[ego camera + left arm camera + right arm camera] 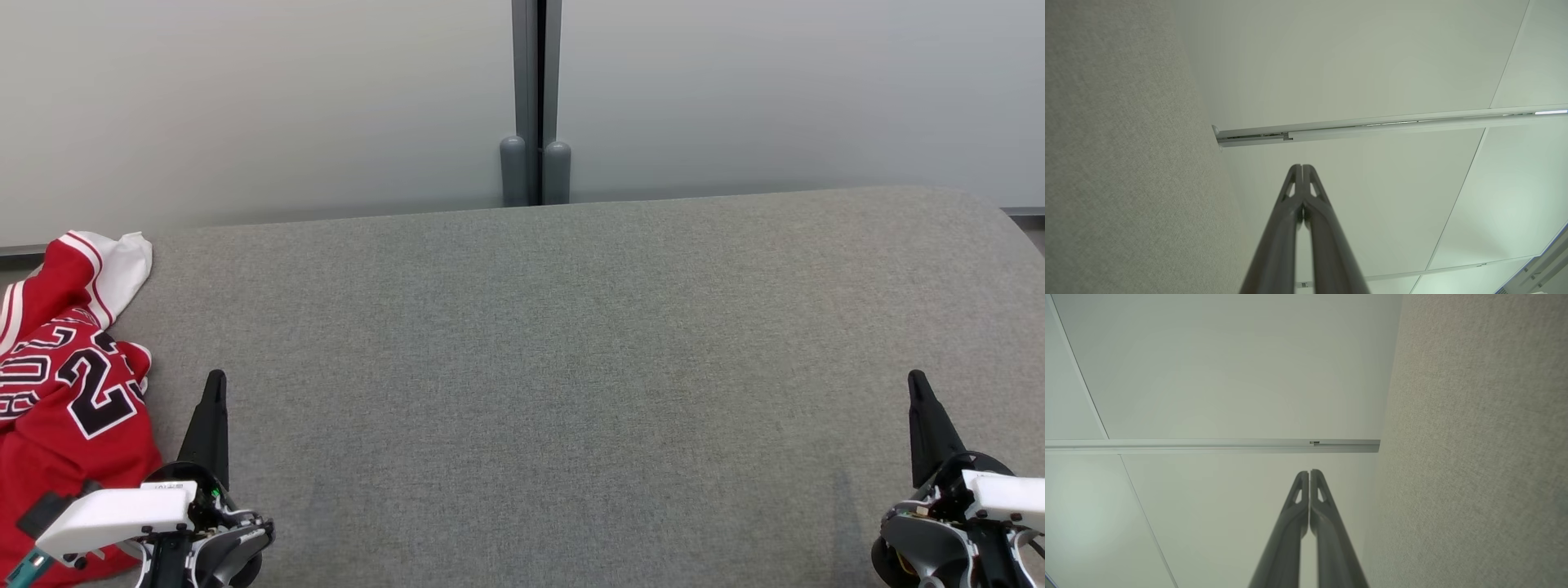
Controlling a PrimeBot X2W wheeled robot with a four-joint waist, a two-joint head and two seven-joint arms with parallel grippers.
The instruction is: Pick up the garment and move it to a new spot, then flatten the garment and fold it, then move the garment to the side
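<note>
Grippers, two, at the near edge of the head view; left gripper at lower left, right gripper at lower right; each a pair of long, dark, matt, tapering fingers rising from a white housing with black fittings; both pairs pressed together to a single point, holding nothing; the left wrist view shows its fingers meeting along a thin seam at the tip, each with a small triangular cut-out near the end; the right wrist view shows the same form in its fingers.

Garment, one; red jersey of smooth knit, crumpled in a heap at the left edge of the surface, just beside the left gripper and apart from its fingers; black numerals and letters outlined in white across the cloth; white trim with red stripes; a white fold at its far end; partly cut off at the view's left edge.

Surface, grey woven cloth, fine-flecked and matt; broad and flat; far right corner rounded.

Post, dark grey, slim, upright, behind the far edge at centre; two rounded grey caps at its foot, side by side.

Wall panels, pale, smooth, plain, one on either side of the post.
</note>
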